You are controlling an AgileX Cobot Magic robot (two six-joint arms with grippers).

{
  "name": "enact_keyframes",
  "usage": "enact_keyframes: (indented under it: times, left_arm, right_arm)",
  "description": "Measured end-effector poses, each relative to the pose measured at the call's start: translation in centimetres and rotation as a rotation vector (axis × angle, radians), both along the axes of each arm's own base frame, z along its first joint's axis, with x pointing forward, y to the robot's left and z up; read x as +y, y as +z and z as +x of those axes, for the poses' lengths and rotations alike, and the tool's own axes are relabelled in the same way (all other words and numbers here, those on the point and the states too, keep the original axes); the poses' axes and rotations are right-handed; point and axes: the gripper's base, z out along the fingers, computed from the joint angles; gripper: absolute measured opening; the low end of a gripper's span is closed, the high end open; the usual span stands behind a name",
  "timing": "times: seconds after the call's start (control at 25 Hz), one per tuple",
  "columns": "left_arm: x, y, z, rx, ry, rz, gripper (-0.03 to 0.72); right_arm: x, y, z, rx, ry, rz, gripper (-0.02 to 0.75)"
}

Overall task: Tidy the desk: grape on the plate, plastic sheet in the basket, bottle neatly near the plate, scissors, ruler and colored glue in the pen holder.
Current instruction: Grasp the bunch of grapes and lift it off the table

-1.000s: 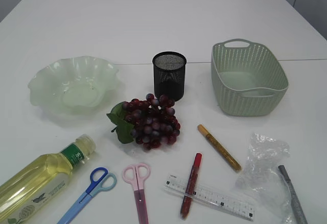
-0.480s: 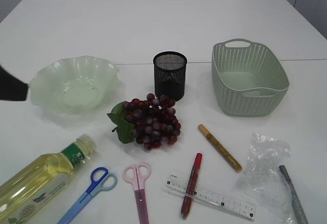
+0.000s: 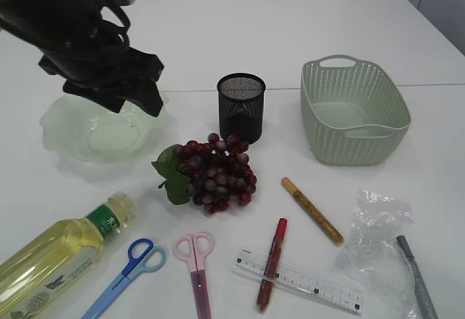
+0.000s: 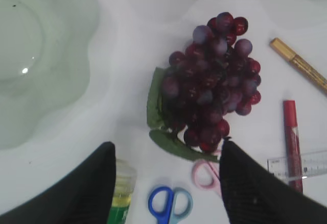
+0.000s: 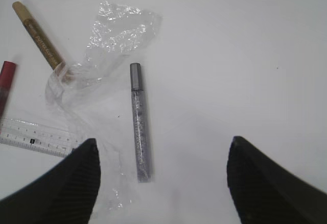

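The purple grape bunch (image 3: 213,172) lies in front of the black mesh pen holder (image 3: 241,107). My left gripper (image 3: 134,101) is open and empty, hovering over the pale green plate (image 3: 102,137), left of the grapes (image 4: 214,89); in the left wrist view its jaws (image 4: 167,145) frame the bunch's near end. The oil bottle (image 3: 58,253), blue scissors (image 3: 127,275), pink scissors (image 3: 196,268), clear ruler (image 3: 298,281), red glue (image 3: 272,262) and gold glue (image 3: 312,210) lie along the front. My right gripper (image 5: 163,141) is open above the silver glue (image 5: 139,122) and plastic sheet (image 5: 102,50).
The green basket (image 3: 354,112) stands at the right, behind the plastic sheet (image 3: 374,239). The left arm hides the plate's back rim. The right arm is outside the exterior view.
The left arm has swung in from the left edge and now hangs over the plate. The objects on the table have not moved.
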Motion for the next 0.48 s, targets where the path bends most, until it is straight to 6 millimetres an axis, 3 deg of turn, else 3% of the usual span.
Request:
enact_keyframes:
  times: [0.24, 0.48]
  left_arm:
    - [-1.9, -1.9, 3.8, 0.030, -0.005, 0.011, 0.482]
    - [-2.7, -4.8, 4.9, 0.086, -0.011, 0.038, 0.545]
  right_arm:
    - [0.0, 0.0, 0.0, 0.000, 0.002, -0.001, 0.566]
    - [0.0, 0.0, 0.0, 0.000, 0.003, -0.003, 0.565]
